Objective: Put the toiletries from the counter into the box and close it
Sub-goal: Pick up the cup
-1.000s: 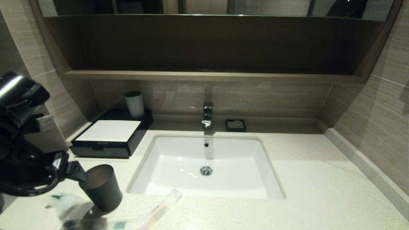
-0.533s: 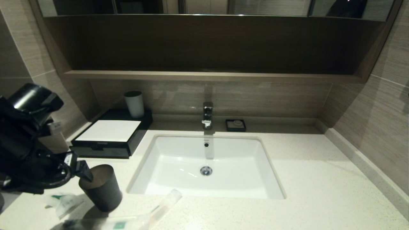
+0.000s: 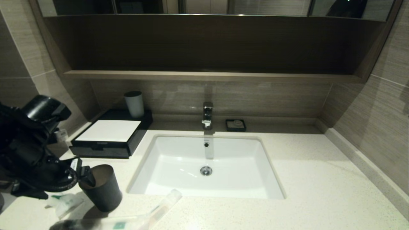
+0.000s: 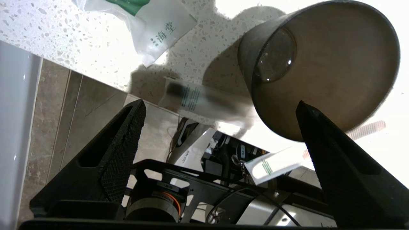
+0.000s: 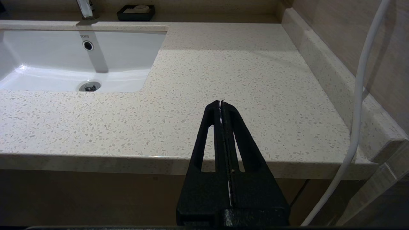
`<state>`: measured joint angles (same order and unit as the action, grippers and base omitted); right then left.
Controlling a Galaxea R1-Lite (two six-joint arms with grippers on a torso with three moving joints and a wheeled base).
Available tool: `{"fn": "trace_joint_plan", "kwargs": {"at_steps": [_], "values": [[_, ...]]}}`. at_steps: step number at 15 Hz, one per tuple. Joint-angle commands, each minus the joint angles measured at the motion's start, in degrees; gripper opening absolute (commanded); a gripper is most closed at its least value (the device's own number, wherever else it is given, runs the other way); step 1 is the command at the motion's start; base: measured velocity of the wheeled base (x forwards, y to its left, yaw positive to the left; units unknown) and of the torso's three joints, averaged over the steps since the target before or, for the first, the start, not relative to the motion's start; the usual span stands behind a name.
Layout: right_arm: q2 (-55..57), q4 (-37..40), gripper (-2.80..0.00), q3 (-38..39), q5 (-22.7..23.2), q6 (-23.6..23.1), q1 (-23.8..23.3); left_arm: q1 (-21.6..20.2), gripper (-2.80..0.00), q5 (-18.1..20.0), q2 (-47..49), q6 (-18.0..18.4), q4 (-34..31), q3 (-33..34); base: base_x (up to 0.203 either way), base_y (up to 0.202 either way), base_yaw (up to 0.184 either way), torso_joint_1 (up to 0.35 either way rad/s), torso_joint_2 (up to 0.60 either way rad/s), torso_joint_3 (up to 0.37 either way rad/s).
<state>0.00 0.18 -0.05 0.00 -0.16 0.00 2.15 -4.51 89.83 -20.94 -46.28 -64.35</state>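
Toiletries: short pouch (image 4: 153,24) on the bench (image 4: 64,38) beyond the jaw tips; slim packet (image 4: 198,102) lies between them beside the tumbler (image 4: 319,70). Looks light, soft, slippery film; pinch mid-length. Left gripper (image 4: 220,107) jaws wide, empty. Right gripper (image 5: 221,103) jaws closed, parked.

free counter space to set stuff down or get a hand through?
Free: the counter right of the sink, from the soap dish to the front edge. Crowded: front-left corner, where the open left gripper hovers over the dark tumbler, short pouch and slim packets.
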Motion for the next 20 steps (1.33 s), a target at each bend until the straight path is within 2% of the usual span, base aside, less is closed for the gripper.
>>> {"fn": "trace_joint_plan", "kwargs": {"at_steps": [1,3,4,6,10,11,13,15,20], "values": [[0.00,-0.01,-2.80,0.05,0.00,-0.02,0.00,-0.22,0.00,-0.06,0.37,-0.14,0.85,1.33,0.000,0.000,0.000,0.000,0.00,0.000],[0.00,-0.01,-2.80,-0.04,0.00,-0.02,0.00,-0.22,0.00,0.07,1.01,-0.16,2.82,2.26,0.000,0.000,0.000,0.000,0.00,0.000],[0.00,-0.01,-2.80,0.04,0.00,-0.02,0.00,-0.22,0.00,1.40,1.26,-0.09,3.16,2.26,0.000,0.000,0.000,0.000,0.00,0.000],[0.00,-0.01,-2.80,-0.01,0.00,-0.02,0.00,-0.48,0.00,6.71,1.18,0.06,3.55,1.75,0.000,0.000,0.000,0.000,0.00,0.000],[0.00,-0.01,-2.80,-0.04,0.00,-0.02,0.00,-0.70,0.00,7.24,1.40,0.29,5.97,3.73,0.000,0.000,0.000,0.000,0.00,0.000],[0.00,-0.01,-2.80,0.03,0.00,-0.02,0.00,-1.14,-2.80,7.14,1.30,0.32,6.61,4.14,0.000,0.000,0.000,0.000,0.00,0.000],[0.00,-0.01,-2.80,-0.04,0.00,-0.02,0.00,-2.07,-2.80,7.06,1.04,0.75,5.91,4.15,0.000,0.000,0.000,0.000,0.00,0.000],[0.00,-0.01,-2.80,-0.01,0.00,-0.02,0.00,-2.93,-2.80,7.14,0.73,4.73,4.54,5.11,0.000,0.000,0.000,0.000,0.00,0.000],[0.00,-0.01,-2.80,0.04,0.00,-0.02,0.00,-3.57,-2.80,6.12,-0.29,7.09,4.27,4.85,0.000,0.000,0.000,0.000,0.00,0.000]]}}
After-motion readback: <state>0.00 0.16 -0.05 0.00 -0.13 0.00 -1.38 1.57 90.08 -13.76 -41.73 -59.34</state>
